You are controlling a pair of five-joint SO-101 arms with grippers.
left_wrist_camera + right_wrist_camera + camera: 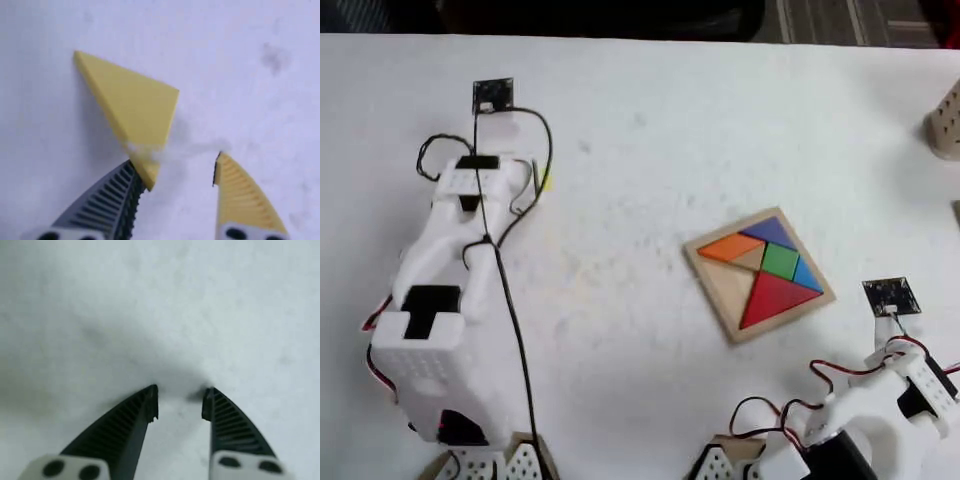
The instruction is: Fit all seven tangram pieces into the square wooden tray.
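Observation:
The square wooden tray (720,283) lies right of the table's centre, turned like a diamond. Orange (730,247), blue (770,232), green (780,262) and red (775,298) pieces lie in it, and its near left corner is bare wood. A yellow triangle (132,107) lies flat on the white table, showing as a yellow sliver (547,181) beside the left arm's tip. My left gripper (177,172) is open, its dark finger (120,200) touching the triangle's nearest corner. My right gripper (180,402) hangs open over bare table, holding nothing.
The left arm (450,270) stretches along the table's left side with black cables (510,300) trailing. The right arm (880,400) is folded at the near right corner. A pale perforated object (946,122) stands at the far right edge.

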